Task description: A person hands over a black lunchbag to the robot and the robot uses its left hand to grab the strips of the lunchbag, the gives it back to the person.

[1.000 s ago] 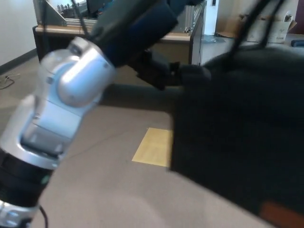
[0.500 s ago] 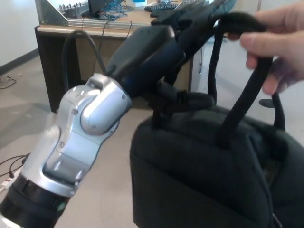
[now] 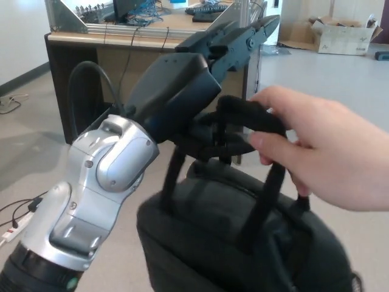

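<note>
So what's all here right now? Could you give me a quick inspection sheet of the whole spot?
Surface: no worktable in view; grey floor below.
Job's things: black lunchbag hangs in the air, its straps gripped from the right by a person's hand.
Clutter: cardboard box on the floor at the back.
Hands: left hand reaches up beside the straps, fingers apart, nothing visibly held; right hand not in view.
Cables: black cable loops off the left arm; wires and a power strip lie on the floor.
Surroundings: wooden desk with equipment behind.
</note>
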Tool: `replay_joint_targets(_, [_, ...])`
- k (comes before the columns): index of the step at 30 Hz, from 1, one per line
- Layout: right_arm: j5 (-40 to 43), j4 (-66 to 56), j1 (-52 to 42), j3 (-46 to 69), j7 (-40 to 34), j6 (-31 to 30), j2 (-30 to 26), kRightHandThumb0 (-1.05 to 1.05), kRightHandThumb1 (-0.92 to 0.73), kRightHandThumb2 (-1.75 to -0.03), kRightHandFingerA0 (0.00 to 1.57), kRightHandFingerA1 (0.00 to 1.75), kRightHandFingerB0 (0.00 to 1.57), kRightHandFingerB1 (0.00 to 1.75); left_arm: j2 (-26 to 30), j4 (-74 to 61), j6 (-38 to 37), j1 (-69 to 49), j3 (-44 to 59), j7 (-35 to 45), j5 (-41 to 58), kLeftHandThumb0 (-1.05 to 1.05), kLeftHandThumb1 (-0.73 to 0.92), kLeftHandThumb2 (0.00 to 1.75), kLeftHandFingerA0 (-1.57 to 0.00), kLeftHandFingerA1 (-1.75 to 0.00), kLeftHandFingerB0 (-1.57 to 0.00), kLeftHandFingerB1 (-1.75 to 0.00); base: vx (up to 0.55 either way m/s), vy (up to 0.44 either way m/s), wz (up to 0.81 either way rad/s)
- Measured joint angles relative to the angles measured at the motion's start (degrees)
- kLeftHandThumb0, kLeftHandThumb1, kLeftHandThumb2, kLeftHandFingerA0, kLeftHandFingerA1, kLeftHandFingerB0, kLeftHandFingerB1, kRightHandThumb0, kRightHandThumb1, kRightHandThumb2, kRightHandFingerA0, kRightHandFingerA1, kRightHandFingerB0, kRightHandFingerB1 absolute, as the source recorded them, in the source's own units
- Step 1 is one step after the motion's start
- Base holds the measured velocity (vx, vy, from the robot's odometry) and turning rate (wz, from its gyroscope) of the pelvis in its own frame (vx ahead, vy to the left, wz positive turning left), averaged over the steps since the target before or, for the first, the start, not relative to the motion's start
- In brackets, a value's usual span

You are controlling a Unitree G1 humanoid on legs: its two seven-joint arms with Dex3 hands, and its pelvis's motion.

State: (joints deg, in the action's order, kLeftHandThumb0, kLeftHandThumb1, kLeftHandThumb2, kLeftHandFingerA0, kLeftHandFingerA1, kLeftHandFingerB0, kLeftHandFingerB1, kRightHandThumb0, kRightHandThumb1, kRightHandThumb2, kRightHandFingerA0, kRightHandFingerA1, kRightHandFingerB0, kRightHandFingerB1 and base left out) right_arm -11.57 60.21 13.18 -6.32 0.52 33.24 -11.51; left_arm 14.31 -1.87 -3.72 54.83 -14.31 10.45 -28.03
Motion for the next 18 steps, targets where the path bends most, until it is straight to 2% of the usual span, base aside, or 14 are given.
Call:
replay_joint_targets(1, [0.01,0.01,0.0,0.01,0.03,0.0,0.0,-0.7,-0.77,-0.63,0.34,0.37,0.3,0.34,-0.32,0.38,-0.09,0.06,-0.09,-0.51,-0.35,-0.81,0.51,0.81,-0.13,-0.12,-0.13,-0.08,0.0,0.0,0.0])
replay_joint_targets(2, [0.01,0.01,0.01,0.0,0.08,0.0,0.0,-0.7,-0.77,-0.63,0.34,0.37,0.3,0.34,-1.03,1.2,-0.28,0.2,-0.43,-1.71,-1.11,-0.73,0.45,0.66,-0.11,-0.29,-0.11,-0.23,0.0,0.0,0.0])
replay_joint_targets(4, [0.0,0.0,0.02,0.0,0.1,0.0,0.0,-0.7,-0.77,-0.63,0.33,0.38,0.3,0.34,-2.34,2.52,-0.45,0.44,-0.81,-3.52,-2.13,-0.63,0.51,0.56,-0.29,-0.32,-0.27,-0.3,0.0,0.0,0.0])
replay_joint_targets(5, [0.01,0.0,0.02,0.0,0.1,0.0,0.0,-0.69,-0.76,-0.63,0.34,0.39,0.31,0.34,-3.14,3.16,-0.55,0.51,-0.86,-4.44,-2.48,-0.47,0.44,0.85,-0.71,-0.94,-0.72,-0.85,0.0,0.0,0.0])
replay_joint_targets(6, [0.01,0.0,0.04,-0.02,0.11,0.0,0.01,-0.69,-0.76,-0.63,0.34,0.39,0.3,0.34,-3.82,3.75,-0.71,0.53,-0.93,-5.25,-2.67,-0.34,0.52,0.55,-0.8,-1.32,-0.81,-1.2,0.0,0.0,0.0])
replay_joint_targets(7, [0.01,0.0,0.04,-0.02,0.11,0.0,0.03,-0.69,-0.76,-0.63,0.34,0.39,0.3,0.34,-4.64,4.51,-0.88,0.56,-0.99,-6.18,-2.87,-0.34,0.52,0.55,-0.8,-1.32,-0.81,-1.2,0.0,0.0,0.0])
replay_joint_targets(8, [0.02,0.0,0.05,-0.02,0.11,0.0,0.06,-0.68,-0.76,-0.63,0.35,0.39,0.3,0.34,-5.48,5.18,-0.95,0.56,-1.07,-7.04,-3.06,-0.21,0.53,0.58,-0.87,-1.61,-0.84,-1.44,0.0,0.0,0.0])
replay_joint_targets(9, [0.02,-0.01,0.05,-0.02,0.11,0.0,0.1,-0.68,-0.76,-0.63,0.35,0.39,0.3,0.34,-6.34,5.96,-1.09,0.56,-1.16,-8.01,-3.26,-0.21,0.53,0.58,-0.87,-1.61,-0.84,-1.44,0.0,0.0,0.0])
replay_joint_targets(10, [0.02,-0.01,0.05,-0.02,0.11,0.0,0.13,-0.68,-0.76,-0.63,0.35,0.39,0.3,0.34,-7.31,6.73,-1.25,0.56,-1.22,-8.98,-3.4,-0.15,0.58,0.56,-0.86,-1.75,-0.71,-1.67,0.0,0.0,0.0])
replay_joint_targets(14, [0.02,-0.07,0.08,-0.04,0.11,0.0,0.16,-0.69,-0.76,-0.64,0.36,0.39,0.3,0.34,-9.99,9.66,-2.05,0.56,-1.71,-12.2,-3.92,-0.16,0.6,0.55,-0.82,-1.75,-0.62,-1.73,0.0,0.0,0.0])
replay_joint_targets(15, [0.02,-0.07,0.08,-0.04,0.11,0.0,0.16,-0.74,-0.64,-1.0,0.34,0.53,0.18,0.43,-10.48,10.35,-2.25,0.56,-1.88,-12.98,-4.12,-0.16,0.6,0.55,-0.82,-1.75,-0.61,-1.73,0.0,0.0,0.0])
replay_joint_targets(16, [0.02,-0.08,0.1,-0.05,0.11,0.0,0.16,-0.74,-0.64,-1.0,0.34,0.53,0.18,0.43,-10.91,11.02,-2.44,0.56,-2.0,-13.7,-4.37,-0.16,0.6,0.55,-0.82,-1.75,-0.61,-1.73,0.0,0.0,0.0])
replay_joint_targets(17, [0.01,-0.08,0.12,-0.05,0.11,0.0,0.16,-0.7,-0.78,-0.63,0.36,0.39,0.31,0.34,-11.47,11.86,-2.69,0.56,-2.13,-14.58,-4.62,-0.16,0.61,0.55,-0.8,-1.75,-0.6,-1.74,0.0,0.0,0.0])
replay_joint_targets(18, [0.01,-0.08,0.16,-0.06,0.11,0.0,0.16,-0.75,-0.64,-1.0,0.34,0.53,0.18,0.43,-11.95,12.53,-2.88,0.56,-2.19,-15.37,-4.83,-0.16,0.61,0.55,-0.81,-1.75,-0.59,-1.73,0.0,0.0,0.0])
